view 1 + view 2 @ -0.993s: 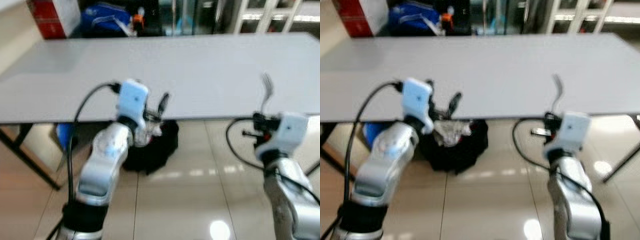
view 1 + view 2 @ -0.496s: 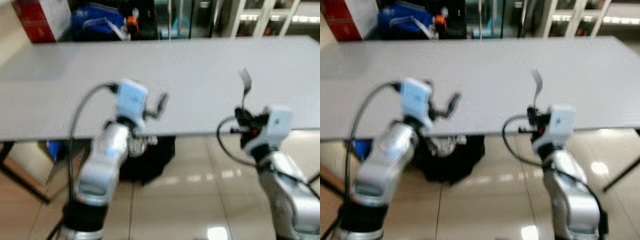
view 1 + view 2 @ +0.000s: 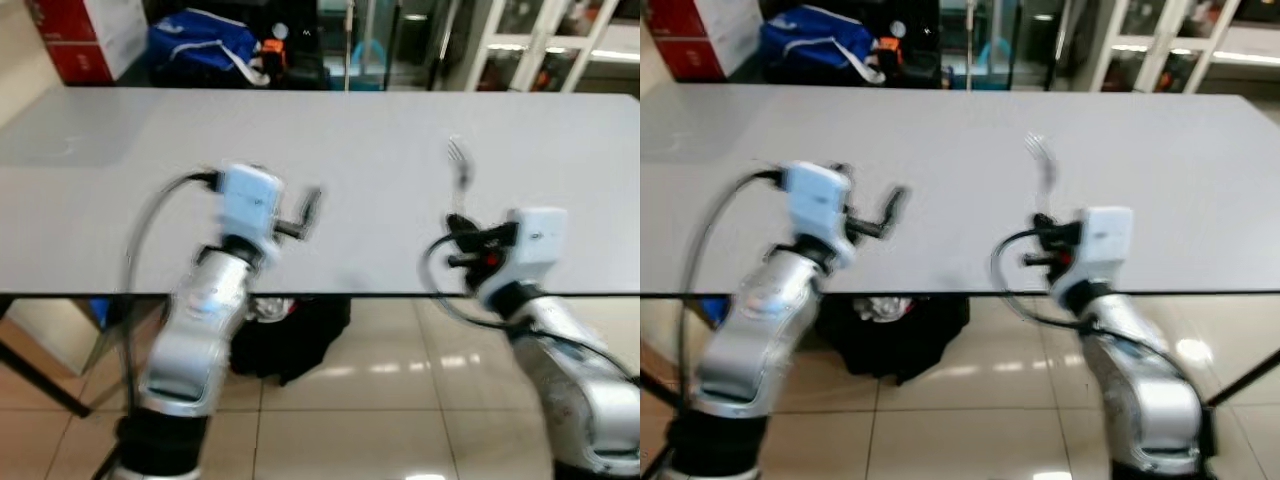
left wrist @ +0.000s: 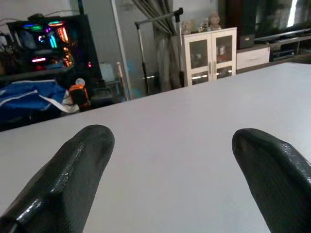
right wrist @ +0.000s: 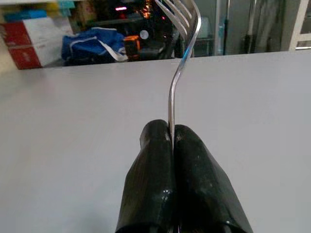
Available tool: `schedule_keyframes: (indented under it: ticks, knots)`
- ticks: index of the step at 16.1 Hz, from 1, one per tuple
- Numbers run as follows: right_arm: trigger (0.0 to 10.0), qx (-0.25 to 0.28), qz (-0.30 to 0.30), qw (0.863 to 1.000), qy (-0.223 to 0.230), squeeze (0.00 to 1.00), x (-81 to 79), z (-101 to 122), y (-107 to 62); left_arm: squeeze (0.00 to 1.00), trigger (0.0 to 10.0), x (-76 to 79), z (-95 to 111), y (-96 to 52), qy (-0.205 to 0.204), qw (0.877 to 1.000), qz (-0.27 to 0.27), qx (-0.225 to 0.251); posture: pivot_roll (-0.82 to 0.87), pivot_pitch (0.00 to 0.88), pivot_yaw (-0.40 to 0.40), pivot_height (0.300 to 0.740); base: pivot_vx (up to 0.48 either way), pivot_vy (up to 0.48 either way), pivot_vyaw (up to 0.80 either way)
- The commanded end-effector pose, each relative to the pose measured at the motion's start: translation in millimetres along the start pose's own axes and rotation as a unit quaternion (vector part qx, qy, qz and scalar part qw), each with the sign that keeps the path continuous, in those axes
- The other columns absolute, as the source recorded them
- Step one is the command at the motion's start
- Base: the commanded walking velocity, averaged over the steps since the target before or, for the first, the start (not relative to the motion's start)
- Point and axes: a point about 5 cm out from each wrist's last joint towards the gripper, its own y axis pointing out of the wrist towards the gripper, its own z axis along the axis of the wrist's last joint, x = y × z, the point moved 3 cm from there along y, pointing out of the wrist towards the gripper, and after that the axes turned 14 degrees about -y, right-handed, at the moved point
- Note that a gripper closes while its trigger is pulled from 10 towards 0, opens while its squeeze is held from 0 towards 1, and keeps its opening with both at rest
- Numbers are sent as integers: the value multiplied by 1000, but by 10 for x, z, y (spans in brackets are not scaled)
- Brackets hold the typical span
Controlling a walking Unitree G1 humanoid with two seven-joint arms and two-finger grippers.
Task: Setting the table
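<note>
Right gripper: fingers clenched on the handle of a fork, tines standing up and away beyond the fingertips, above the grey table. Left gripper: fingers spread wide, nothing between them, bare tabletop ahead.

Risks, as judged:
- Thin handle pinched near its end only; likely to pivot or slip between the pads if lowered fast or pressed tines-first into the surface.
- Release too near the table's front edge: probable drop to the tiled floor.

Clearance: wide flat surface ahead of both sets of fingers. Near edge just below both wrists. Black bag under the table, below the left gripper.
</note>
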Motion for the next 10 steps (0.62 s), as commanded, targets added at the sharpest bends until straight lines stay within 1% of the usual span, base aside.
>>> schedule_keyframes:
  ticks: [1,4,7,10]
  knots:
    - [10000,14,28,1000,4,0,-100,85,55,0,10000,-90,72,-14,11,1000,13,7,-9,29,-22,740,311,0,0]
    - [10000,7,22,1000,-11,0,-65,58,107,0,10000,-90,62,-16,11,1000,14,5,1,26,-29,740,307,0,0]
    - [10000,0,24,1000,-12,0,-61,32,129,0,10000,-90,57,-20,12,1000,15,4,1,25,-25,740,307,0,0]
    - [10000,-17,14,1000,-8,0,10,-38,149,0,10000,-82,53,-6,15,1000,10,1,1,30,-17,740,300,0,0]
